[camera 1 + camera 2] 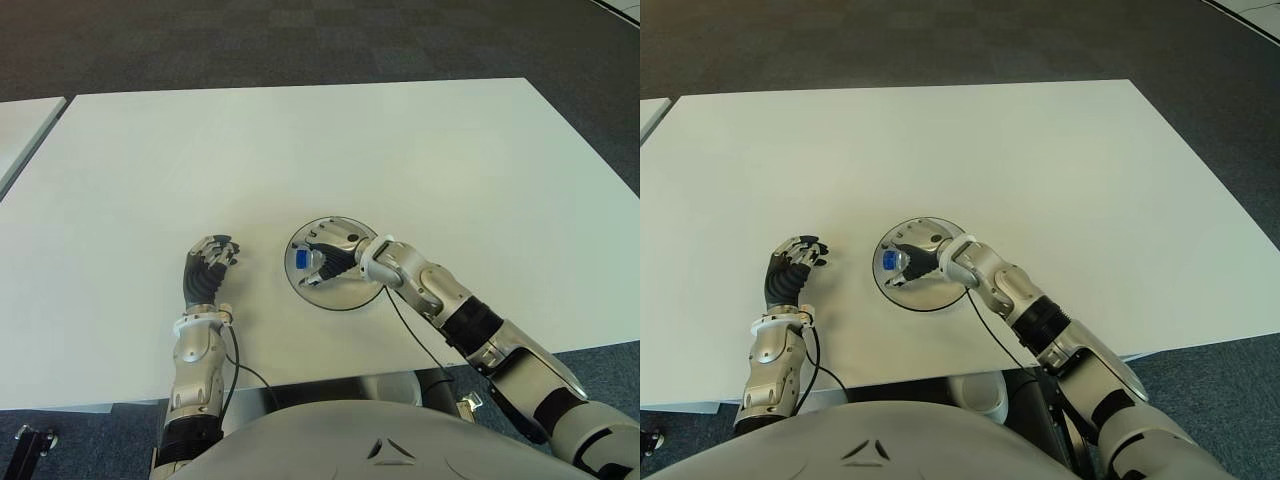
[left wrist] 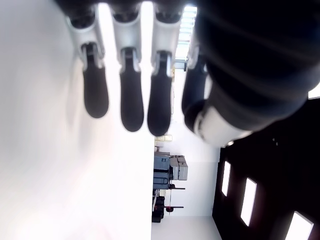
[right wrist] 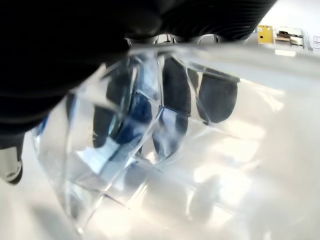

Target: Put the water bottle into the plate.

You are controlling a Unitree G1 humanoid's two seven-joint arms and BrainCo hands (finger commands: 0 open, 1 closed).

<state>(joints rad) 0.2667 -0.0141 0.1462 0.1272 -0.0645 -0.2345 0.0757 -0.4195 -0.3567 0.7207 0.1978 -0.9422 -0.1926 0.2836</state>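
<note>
Right hand (image 1: pixel 335 258) releasing one bottle (image 1: pixel 303 259), one plate (image 1: pixel 352 296)

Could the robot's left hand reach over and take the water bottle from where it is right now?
Probably not cleanly. The left hand shows open beside the plate, with bare table between, but the right hand is opening around the water bottle over the plate, covering most of it.

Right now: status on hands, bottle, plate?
Right hand releasing water bottle, over plate. Left hand open, idle, left of plate. Nothing in the way.
</note>
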